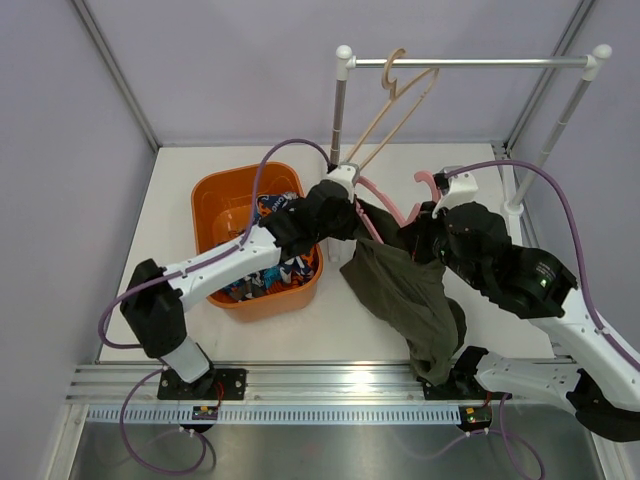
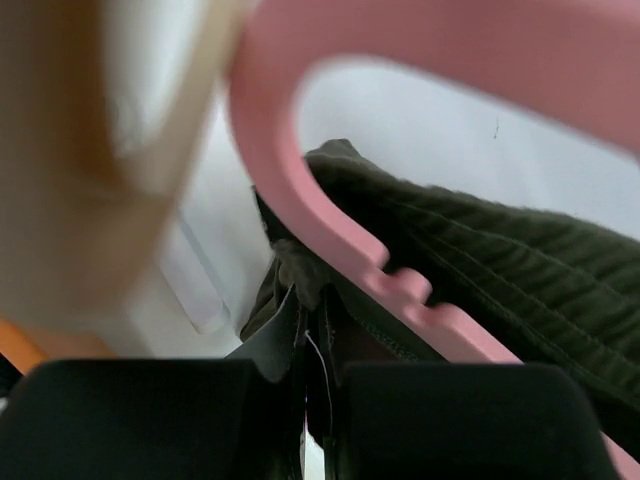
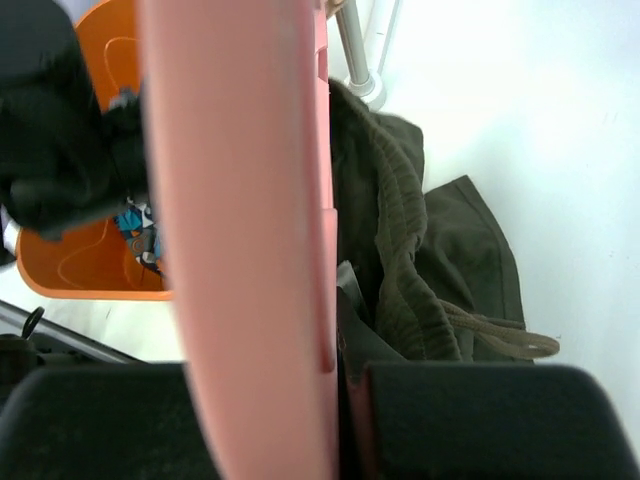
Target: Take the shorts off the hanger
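The olive-green shorts hang in the middle of the table, their waistband still at the pink hanger. My left gripper is shut on a fold of the shorts' waistband, right beside the notched arm of the pink hanger. My right gripper is shut on the pink hanger and holds it above the table. The shorts and their drawstring hang just past it.
An orange bin with mixed items stands at the left, under my left arm. A clothes rail with white posts stands at the back, and a beige hanger hangs on it. The beige hanger shows blurred in the left wrist view.
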You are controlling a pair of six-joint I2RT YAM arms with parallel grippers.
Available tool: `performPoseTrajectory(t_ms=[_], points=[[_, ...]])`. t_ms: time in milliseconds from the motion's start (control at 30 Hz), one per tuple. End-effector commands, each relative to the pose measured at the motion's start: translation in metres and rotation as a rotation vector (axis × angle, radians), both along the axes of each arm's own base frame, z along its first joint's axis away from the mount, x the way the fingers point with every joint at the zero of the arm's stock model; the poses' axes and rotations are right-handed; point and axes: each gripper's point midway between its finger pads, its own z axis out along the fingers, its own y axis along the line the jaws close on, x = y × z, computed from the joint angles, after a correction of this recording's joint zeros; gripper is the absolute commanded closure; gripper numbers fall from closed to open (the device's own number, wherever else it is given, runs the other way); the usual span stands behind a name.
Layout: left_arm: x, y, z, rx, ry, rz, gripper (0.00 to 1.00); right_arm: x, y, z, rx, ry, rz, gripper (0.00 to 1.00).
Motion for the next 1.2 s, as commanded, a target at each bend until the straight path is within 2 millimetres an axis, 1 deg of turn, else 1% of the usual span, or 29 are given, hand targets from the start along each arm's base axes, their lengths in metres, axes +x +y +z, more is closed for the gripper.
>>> performPoseTrajectory(t_ms=[0, 33, 67, 100, 133, 167, 200, 233, 267, 300, 333, 367, 433, 467, 500, 533, 567, 600, 633, 667, 733, 767, 833, 867, 900, 933, 1033, 1100, 1167], points=[[0.007, 0.026, 0.011, 0.128, -0.137, 0.099, 1.00, 0.006, -0.006, 0.032, 0.034, -0.078, -0.049, 1.00], [0.001, 0.027, 0.020, 0.120, -0.155, 0.096, 1.00, 0.010, -0.005, 0.032, 0.024, -0.087, -0.058, 1.00], [-0.011, 0.018, 0.026, 0.109, -0.173, 0.065, 1.00, 0.013, -0.007, 0.035, 0.023, -0.096, -0.075, 1.00], [-0.018, 0.016, 0.028, 0.116, -0.189, 0.045, 1.00, 0.017, -0.012, 0.041, 0.017, -0.115, -0.110, 1.00], [-0.025, 0.013, 0.036, 0.103, -0.205, 0.030, 1.00, 0.019, -0.014, 0.044, 0.010, -0.126, -0.127, 1.00], [-0.038, 0.007, 0.048, 0.094, -0.236, -0.012, 1.00, 0.024, -0.019, 0.049, 0.003, -0.143, -0.164, 1.00], [-0.046, 0.004, 0.053, 0.093, -0.254, -0.048, 1.00, 0.026, -0.021, 0.051, -0.004, -0.151, -0.180, 1.00], [-0.056, -0.005, 0.062, 0.063, -0.276, -0.104, 1.00, 0.029, -0.021, 0.052, -0.013, -0.154, -0.193, 1.00], [-0.071, -0.014, 0.068, 0.053, -0.298, -0.170, 1.00, 0.031, -0.023, 0.057, -0.009, -0.166, -0.212, 1.00], [-0.080, -0.014, 0.080, 0.052, -0.340, -0.216, 1.00, 0.035, -0.027, 0.059, -0.024, -0.174, -0.240, 1.00], [-0.090, -0.018, 0.086, 0.040, -0.355, -0.261, 1.00, 0.037, -0.028, 0.060, -0.032, -0.180, -0.253, 1.00], [-0.106, -0.025, 0.092, 0.034, -0.375, -0.317, 1.00, 0.040, -0.028, 0.061, -0.040, -0.182, -0.270, 1.00], [-0.125, -0.026, 0.111, 0.015, -0.431, -0.396, 1.00, 0.047, -0.035, 0.061, -0.063, -0.190, -0.319, 1.00], [-0.143, -0.031, 0.115, 0.003, -0.442, -0.461, 1.00, 0.051, -0.035, 0.061, -0.071, -0.190, -0.334, 1.00], [-0.153, -0.028, 0.127, -0.007, -0.475, -0.500, 1.00, 0.054, -0.038, 0.061, -0.078, -0.190, -0.351, 1.00], [-0.161, -0.027, 0.135, -0.022, -0.491, -0.527, 1.00, 0.061, -0.044, 0.060, -0.089, -0.184, -0.382, 1.00], [-0.172, -0.027, 0.142, -0.038, -0.504, -0.554, 1.00, 0.064, -0.047, 0.063, -0.081, -0.185, -0.396, 1.00], [-0.177, -0.022, 0.149, -0.034, -0.529, -0.573, 1.00, 0.067, -0.051, 0.063, -0.079, -0.184, -0.409, 1.00], [-0.180, -0.020, 0.154, -0.038, -0.535, -0.588, 1.00, 0.074, -0.063, 0.063, -0.084, -0.180, -0.455, 1.00], [-0.182, -0.017, 0.166, -0.046, -0.557, -0.592, 1.00, 0.076, -0.069, 0.066, -0.078, -0.178, -0.474, 1.00], [-0.182, -0.008, 0.177, -0.036, -0.582, -0.590, 1.00, 0.083, -0.080, 0.064, -0.083, -0.165, -0.522, 1.00], [-0.183, -0.005, 0.190, -0.038, -0.616, -0.596, 1.00, 0.087, -0.092, 0.066, -0.081, -0.166, -0.566, 1.00], [-0.181, 0.001, 0.198, -0.017, -0.629, -0.591, 1.00, 0.093, -0.095, 0.070, -0.070, -0.168, -0.576, 1.00], [-0.181, 0.003, 0.211, -0.017, -0.660, -0.592, 1.00, 0.095, -0.096, 0.072, -0.060, -0.172, -0.581, 1.00], [-0.179, 0.006, 0.212, 0.001, -0.664, -0.588, 1.00, 0.097, -0.096, 0.073, -0.057, -0.175, -0.581, 1.00], [-0.177, 0.008, 0.218, 0.003, -0.678, -0.573, 1.00, 0.099, -0.097, 0.074, -0.057, -0.175, -0.587, 1.00], [-0.172, 0.013, 0.235, 0.010, -0.717, -0.547, 1.00, 0.104, -0.111, 0.085, -0.062, -0.182, -0.634, 1.00], [-0.168, 0.016, 0.249, 0.002, -0.749, -0.521, 1.00, 0.107, -0.118, 0.087, -0.058, -0.175, -0.646, 1.00], [-0.152, 0.026, 0.262, 0.025, -0.781, -0.438, 1.00, 0.107, -0.117, 0.088, -0.047, -0.170, -0.625, 1.00]])
